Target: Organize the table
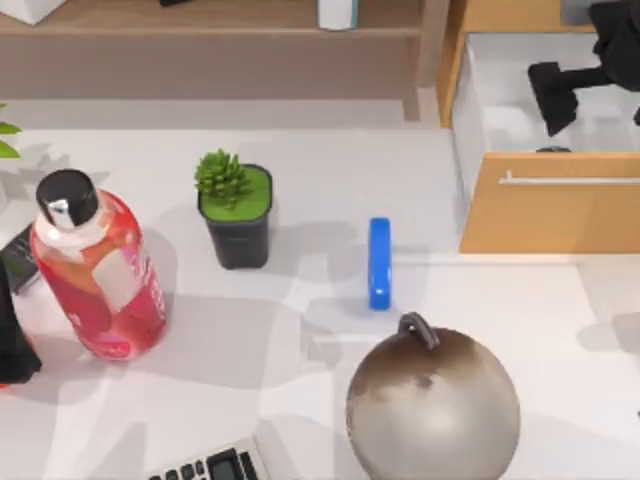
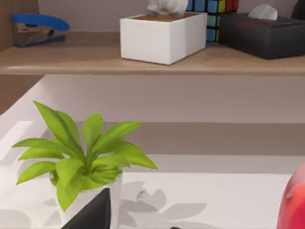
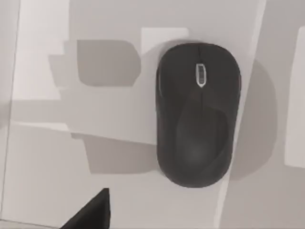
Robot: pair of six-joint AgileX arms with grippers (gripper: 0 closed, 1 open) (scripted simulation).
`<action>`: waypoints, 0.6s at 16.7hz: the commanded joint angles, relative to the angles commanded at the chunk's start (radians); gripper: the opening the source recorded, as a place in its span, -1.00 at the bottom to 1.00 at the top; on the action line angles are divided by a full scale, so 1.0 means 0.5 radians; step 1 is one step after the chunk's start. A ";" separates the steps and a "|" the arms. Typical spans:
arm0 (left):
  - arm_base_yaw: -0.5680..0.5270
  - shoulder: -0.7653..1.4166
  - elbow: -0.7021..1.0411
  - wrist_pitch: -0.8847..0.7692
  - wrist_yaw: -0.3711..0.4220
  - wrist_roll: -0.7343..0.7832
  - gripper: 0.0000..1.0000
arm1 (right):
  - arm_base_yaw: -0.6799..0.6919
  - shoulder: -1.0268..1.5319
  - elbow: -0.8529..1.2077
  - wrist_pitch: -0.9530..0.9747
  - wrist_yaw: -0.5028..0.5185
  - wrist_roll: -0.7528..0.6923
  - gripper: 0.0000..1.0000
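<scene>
At the near edge of the white surface (image 1: pixel 560 330) lies a calculator (image 1: pixel 212 465), with a dull metal ball (image 1: pixel 432 405) to its right. Farther in stand a red bottle (image 1: pixel 95 265), 1 blue bar (image 1: pixel 379 263) and a potted succulent (image 1: pixel 235 212). The left claw (image 2: pixel 93 214) sits at the left edge near a leafy plant (image 2: pixel 81 160); I cannot tell its state. At the far right, the right claw (image 1: pixel 556 95) hangs over a black mouse (image 3: pixel 198 114) in the open drawer (image 1: pixel 545 215); I cannot tell its state either. A shelf (image 1: pixel 200 20) runs behind.
</scene>
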 joint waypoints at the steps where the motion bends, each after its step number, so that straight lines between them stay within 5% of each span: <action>1: 0.000 0.000 0.000 0.000 0.000 0.000 1.00 | 0.007 0.122 0.108 -0.061 -0.001 0.000 1.00; 10: 0.000 0.000 0.000 0.000 0.000 0.000 1.00 | 0.018 0.430 0.395 -0.215 -0.006 0.003 1.00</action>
